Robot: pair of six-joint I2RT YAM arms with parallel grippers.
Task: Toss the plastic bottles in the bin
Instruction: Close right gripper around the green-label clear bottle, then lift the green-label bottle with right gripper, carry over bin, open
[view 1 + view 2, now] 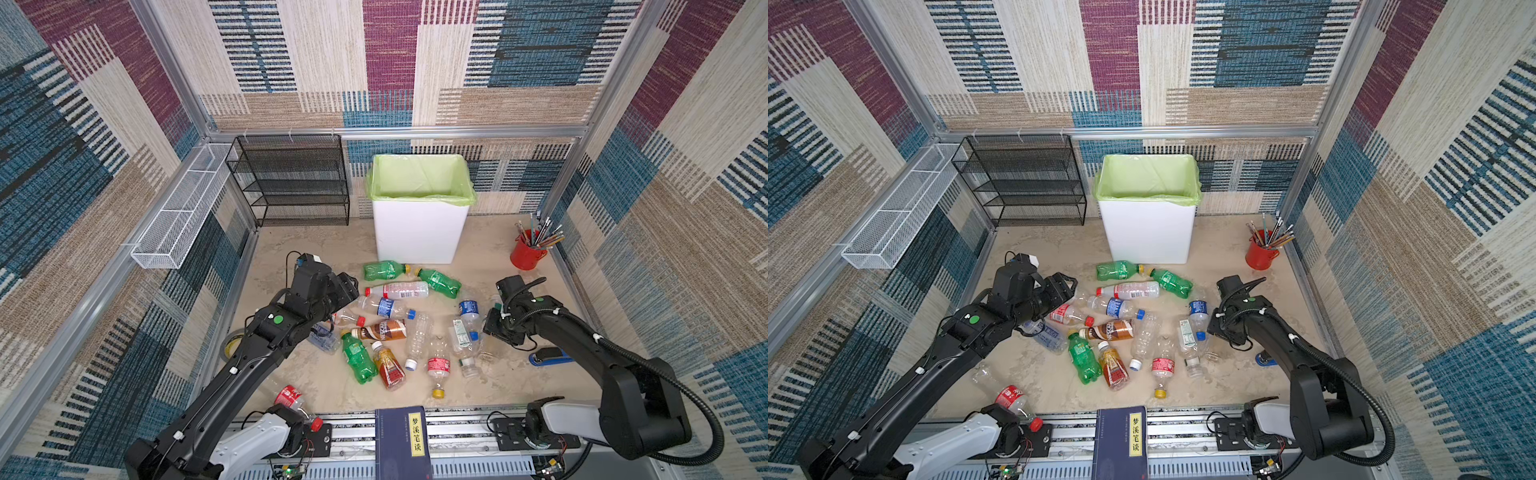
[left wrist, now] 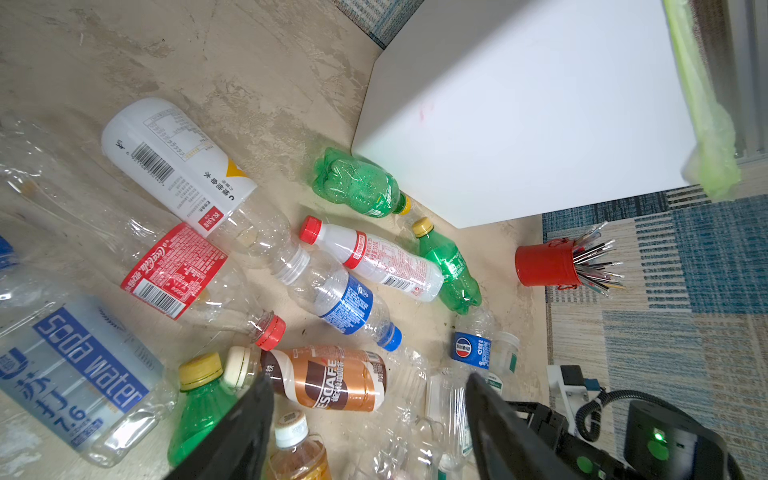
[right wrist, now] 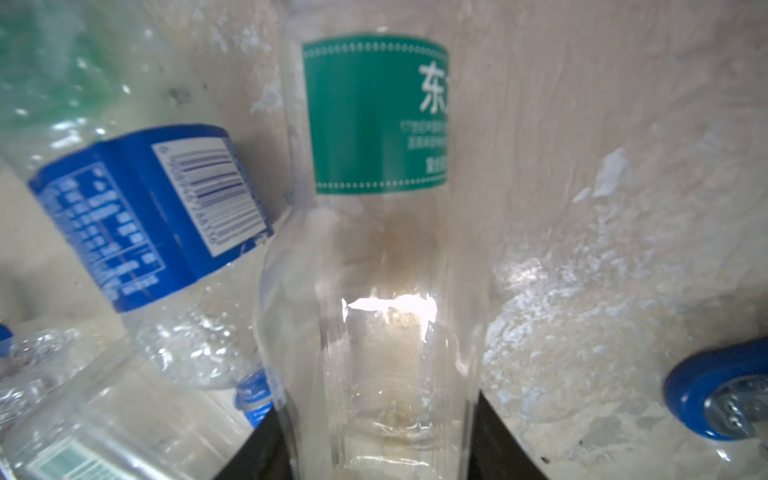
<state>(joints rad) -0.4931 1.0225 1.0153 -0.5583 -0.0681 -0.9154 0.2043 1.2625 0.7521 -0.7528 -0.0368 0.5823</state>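
- The right end effector (image 3: 376, 405) is pinching the clear bottle with the green label (image 3: 374, 116). Its two fingers are pressing on the bare end, low over the worktop (image 1: 316, 249) at the pile's 3 o'clock edge.
- That bottle's long axis is running straight out ahead of the fingers, with the label end farthest out. A blue-labelled bottle (image 3: 149, 216) is lying just beside it.
- In a top view, the bin (image 1: 419, 232) is standing at about 11 o'clock from this end effector, with its rim well above the bottle. The coming move is probably calling for a lift first, then a swing that way.
- The left end effector (image 2: 368, 380) is hanging spread and empty over the other bottles (image 1: 388, 330).
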